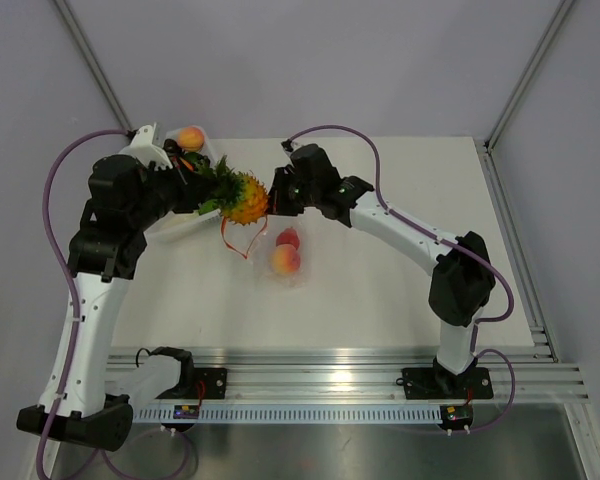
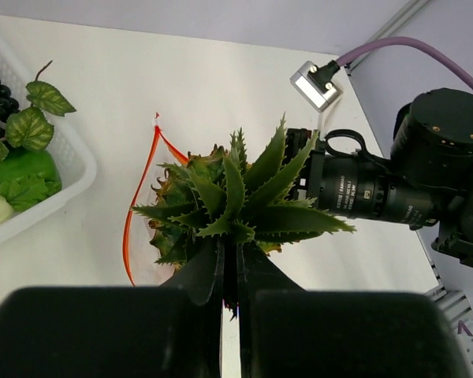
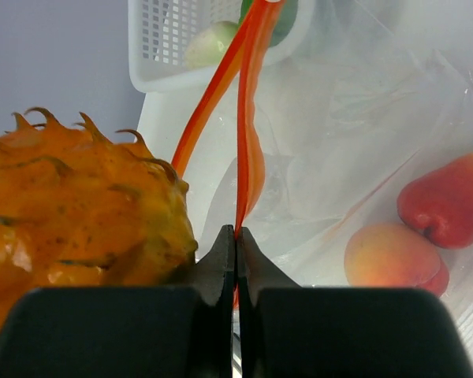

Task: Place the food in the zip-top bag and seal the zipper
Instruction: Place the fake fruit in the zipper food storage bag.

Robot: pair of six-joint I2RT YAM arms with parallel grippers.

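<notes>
So the left gripper (image 2: 235, 272) is pinching the spiky green leaves of the one bumpy orange pineapple (image 1: 245, 200), holding it off the table (image 1: 380, 300) near the middle, right by the bag's mouth. The right gripper (image 3: 236, 236) is squeezing tight on the thin red zipper (image 3: 248, 118), holding up that edge of the crinkly clear bag (image 3: 355, 118). Two glossy fruits are sitting inside: a red round one (image 3: 449, 201) and a peach (image 3: 390, 256). A white lattice tray (image 3: 162, 47) is sitting at the far left corner, holding more fruit.
</notes>
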